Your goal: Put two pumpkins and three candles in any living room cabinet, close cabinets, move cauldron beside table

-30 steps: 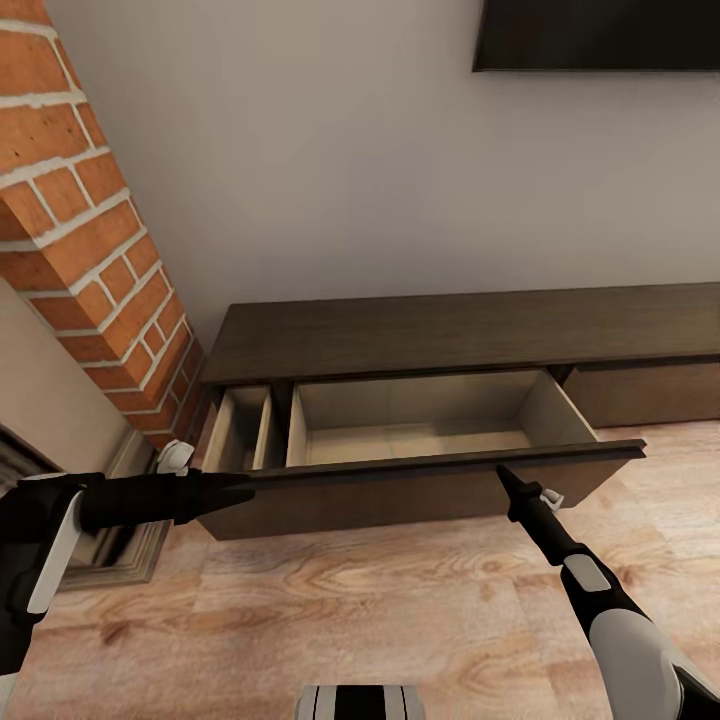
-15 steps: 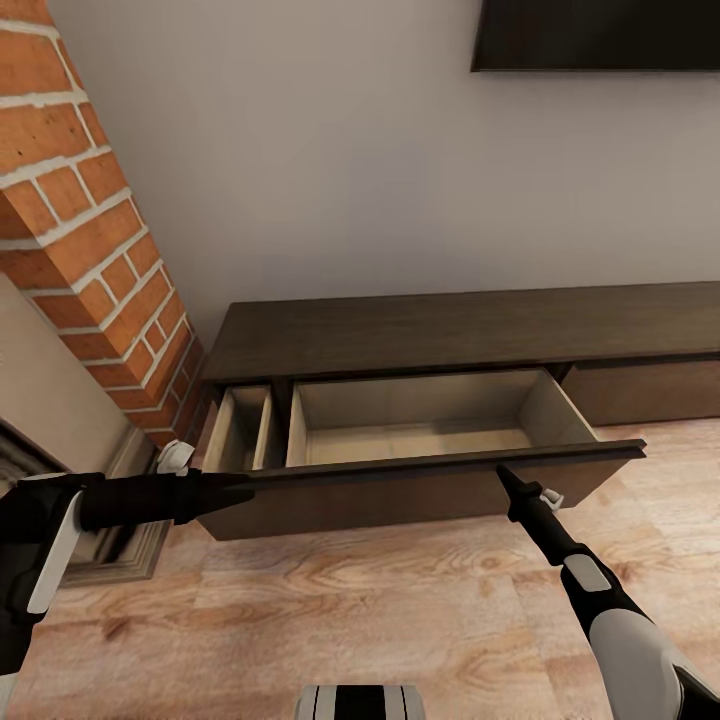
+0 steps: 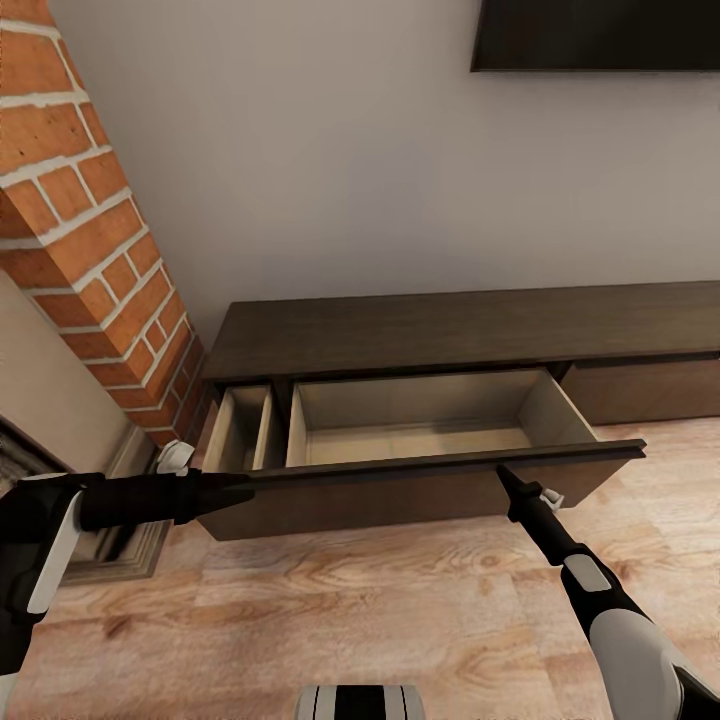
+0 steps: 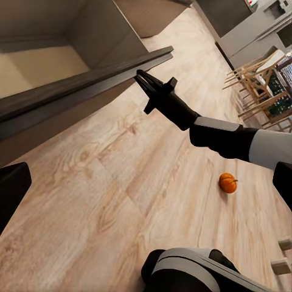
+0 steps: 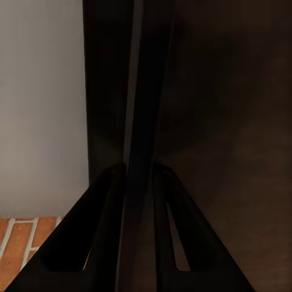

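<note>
The cabinet (image 3: 450, 335) stands along the wall with its wide drawer (image 3: 420, 440) pulled right out, and the pale inside looks bare: no pumpkin or candle lies in the part I can see. The right end effector (image 3: 503, 474) sits at the top edge of the drawer front, its two fingers (image 5: 109, 231) straddling that edge with little gap, seemingly clamped on it. The left end effector (image 3: 240, 487) lies along the same front near its other end; whether its fingers are together or apart I cannot tell. One pumpkin (image 4: 228, 182) sits on the wood floor (image 3: 400, 610), well away from the cabinet, off to the robot's right. By my reckoning the task has barely begun: the drawer is ready, but nothing is stowed, the cabinet must be shut afterwards, and the cauldron is yet to be dealt with.
</note>
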`<state>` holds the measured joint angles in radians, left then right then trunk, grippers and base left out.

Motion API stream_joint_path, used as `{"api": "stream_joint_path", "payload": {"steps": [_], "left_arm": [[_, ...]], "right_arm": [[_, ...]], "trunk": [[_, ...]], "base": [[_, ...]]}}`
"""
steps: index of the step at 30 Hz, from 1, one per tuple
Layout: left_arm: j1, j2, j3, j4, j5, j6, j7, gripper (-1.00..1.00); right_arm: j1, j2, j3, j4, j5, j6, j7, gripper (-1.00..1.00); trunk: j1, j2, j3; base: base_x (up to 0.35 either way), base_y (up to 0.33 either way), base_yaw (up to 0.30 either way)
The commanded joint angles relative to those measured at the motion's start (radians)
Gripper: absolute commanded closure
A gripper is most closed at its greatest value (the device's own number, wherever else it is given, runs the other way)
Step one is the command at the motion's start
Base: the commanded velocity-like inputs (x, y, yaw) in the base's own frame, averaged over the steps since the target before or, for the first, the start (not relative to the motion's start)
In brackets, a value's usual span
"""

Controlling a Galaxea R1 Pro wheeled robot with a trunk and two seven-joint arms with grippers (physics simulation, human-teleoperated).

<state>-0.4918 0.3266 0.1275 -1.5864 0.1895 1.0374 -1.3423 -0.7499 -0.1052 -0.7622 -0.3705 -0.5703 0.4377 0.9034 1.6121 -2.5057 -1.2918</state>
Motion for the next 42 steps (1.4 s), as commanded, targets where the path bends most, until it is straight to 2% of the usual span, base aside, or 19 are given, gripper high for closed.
{"api": "stream_joint_path", "payload": {"steps": [1, 20, 21, 42], "left_arm": [[-0.001, 0.000, 0.000, 0.000, 0.002, 0.009, -0.002, -1.00], [-0.001, 0.000, 0.000, 0.000, 0.002, 0.009, -0.002, -1.00], [-0.001, 0.000, 0.000, 0.000, 0.002, 0.009, -0.002, -1.00], [-0.001, 0.000, 0.000, 0.000, 0.002, 0.009, -0.001, -1.00]], "right_arm": [[0.000, 0.005, 0.017, 0.002, 0.007, 0.013, 0.003, 1.00], [0.000, 0.005, 0.017, 0.002, 0.007, 0.013, 0.003, 1.00], [0.000, 0.005, 0.017, 0.002, 0.007, 0.013, 0.003, -1.00], [0.000, 0.005, 0.017, 0.004, 0.007, 0.014, 0.003, -1.00]], "trunk": [[0.000, 0.000, -0.001], [0.000, 0.000, -0.001], [0.000, 0.000, -0.001], [0.000, 0.000, -0.001]], "base": [[-0.102, 0.000, 0.000], [-0.033, 0.000, 0.000], [-0.004, 0.000, 0.000], [-0.033, 0.000, 0.000]]}}
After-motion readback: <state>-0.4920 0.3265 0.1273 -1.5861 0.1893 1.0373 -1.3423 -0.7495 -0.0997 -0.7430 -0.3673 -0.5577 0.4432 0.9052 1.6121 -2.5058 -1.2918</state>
